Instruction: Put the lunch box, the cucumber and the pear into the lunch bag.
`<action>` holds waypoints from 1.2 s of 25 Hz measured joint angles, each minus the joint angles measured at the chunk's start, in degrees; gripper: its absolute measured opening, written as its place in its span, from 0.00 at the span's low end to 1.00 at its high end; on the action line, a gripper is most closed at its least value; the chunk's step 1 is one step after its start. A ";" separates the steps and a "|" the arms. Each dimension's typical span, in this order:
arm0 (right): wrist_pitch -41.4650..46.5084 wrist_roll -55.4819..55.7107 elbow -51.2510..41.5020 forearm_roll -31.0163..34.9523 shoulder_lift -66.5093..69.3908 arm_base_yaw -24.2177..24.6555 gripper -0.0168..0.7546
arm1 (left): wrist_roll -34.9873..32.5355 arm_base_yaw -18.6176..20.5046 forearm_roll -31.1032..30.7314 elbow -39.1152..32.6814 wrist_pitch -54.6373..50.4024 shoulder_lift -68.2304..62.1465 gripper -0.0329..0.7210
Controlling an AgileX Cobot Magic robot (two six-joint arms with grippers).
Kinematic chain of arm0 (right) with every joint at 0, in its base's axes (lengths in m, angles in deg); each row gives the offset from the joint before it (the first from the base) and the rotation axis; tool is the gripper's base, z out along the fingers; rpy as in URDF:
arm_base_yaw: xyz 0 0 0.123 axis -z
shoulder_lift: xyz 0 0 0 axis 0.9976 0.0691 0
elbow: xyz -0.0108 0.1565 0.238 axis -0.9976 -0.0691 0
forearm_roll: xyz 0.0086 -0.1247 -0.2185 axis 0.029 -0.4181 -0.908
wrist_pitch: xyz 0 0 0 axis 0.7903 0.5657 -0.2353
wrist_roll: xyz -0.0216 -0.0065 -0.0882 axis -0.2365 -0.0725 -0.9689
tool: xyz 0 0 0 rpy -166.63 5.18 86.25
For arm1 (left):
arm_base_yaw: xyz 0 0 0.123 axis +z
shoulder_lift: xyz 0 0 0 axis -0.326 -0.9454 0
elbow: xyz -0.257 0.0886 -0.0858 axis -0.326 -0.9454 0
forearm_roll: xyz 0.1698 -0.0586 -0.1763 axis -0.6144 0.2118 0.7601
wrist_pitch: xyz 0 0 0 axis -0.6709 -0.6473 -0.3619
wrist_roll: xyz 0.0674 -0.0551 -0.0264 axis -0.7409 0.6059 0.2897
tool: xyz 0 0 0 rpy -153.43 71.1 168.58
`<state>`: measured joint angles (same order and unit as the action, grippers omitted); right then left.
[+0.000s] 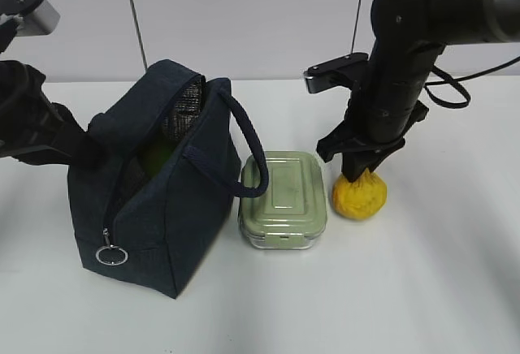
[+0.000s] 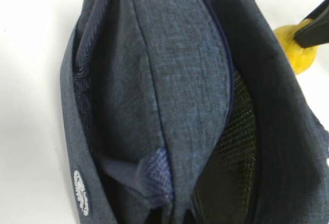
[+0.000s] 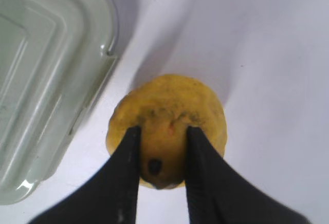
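The navy lunch bag stands at the left with its top unzipped, silvery lining showing. A green patch inside it looks like the cucumber. My left arm reaches the bag's back left rim. The left wrist view shows bunched bag fabric pinched at the bottom edge; the fingers are hidden by it. The lunch box with its sage-green lid sits right of the bag. My right gripper is shut on the narrow top of the yellow pear, which rests on the table. The right wrist view shows the gripper around the pear.
The bag's loop handle hangs over the lunch box's left edge. A silver ring pull dangles at the bag's front corner. The lunch box lies close to the left of the pear. White table extends to the front and right.
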<state>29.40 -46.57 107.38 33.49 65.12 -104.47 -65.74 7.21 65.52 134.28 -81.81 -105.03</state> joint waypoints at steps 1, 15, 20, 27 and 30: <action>-0.04 0.13 -0.10 0.01 -0.98 0.00 0.24 | 0.00 0.00 0.00 0.00 0.00 0.00 0.04; -6.55 -22.02 0.22 31.92 -18.61 -1.13 0.23 | 0.00 0.00 0.00 0.00 0.05 0.00 0.04; -9.00 -27.85 2.37 38.42 -18.48 -5.92 0.23 | 0.00 0.00 0.00 0.00 0.05 0.00 0.04; -13.32 -30.38 5.22 39.58 -14.67 -11.66 0.23 | 0.00 0.00 0.00 0.00 0.05 0.00 0.04; -13.83 -30.74 5.33 39.68 -12.05 -12.12 0.23 | 0.00 0.00 0.00 0.00 0.05 0.00 0.04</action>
<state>15.57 -77.31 112.71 73.17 53.07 -116.59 -65.74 7.21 65.52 134.28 -81.75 -105.03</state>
